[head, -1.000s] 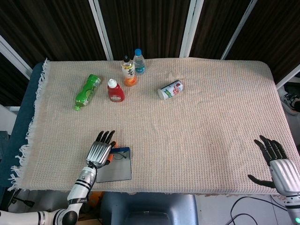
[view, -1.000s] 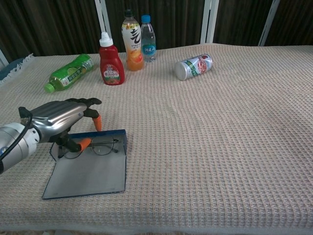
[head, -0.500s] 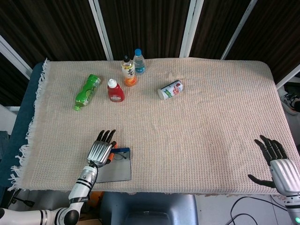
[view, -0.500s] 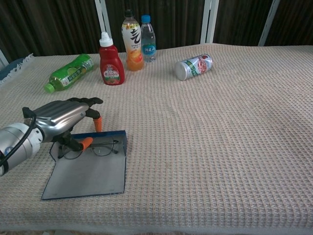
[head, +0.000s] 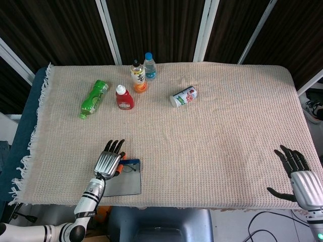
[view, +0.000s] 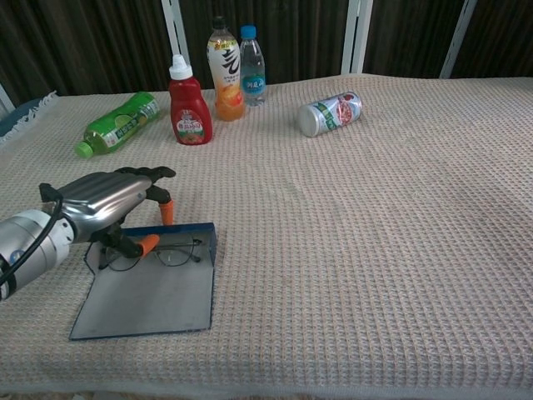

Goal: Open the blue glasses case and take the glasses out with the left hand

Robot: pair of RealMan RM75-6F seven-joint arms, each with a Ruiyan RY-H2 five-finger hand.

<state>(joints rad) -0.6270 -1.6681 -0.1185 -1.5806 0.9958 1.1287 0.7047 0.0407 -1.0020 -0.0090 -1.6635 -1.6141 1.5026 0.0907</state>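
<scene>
The blue glasses case (view: 146, 297) lies open and flat near the front left edge of the table, also seen in the head view (head: 125, 183). Thin wire glasses (view: 173, 252) rest in its far part against the blue rim. My left hand (view: 105, 200) arches over the case's far left corner, its orange fingertips (view: 166, 212) pointing down and the thumb tip right beside the glasses. I see no grip on them. In the head view the left hand (head: 108, 161) covers the case's left end. My right hand (head: 298, 176) is held open in the air with fingers spread at the front right edge.
At the back left lie a green bottle (view: 117, 122) on its side, an upright red ketchup bottle (view: 188, 104), an orange drink bottle (view: 225, 71) and a water bottle (view: 252, 67). A can (view: 331, 113) lies on its side at back centre. A woven cloth (view: 358, 233) covers the table.
</scene>
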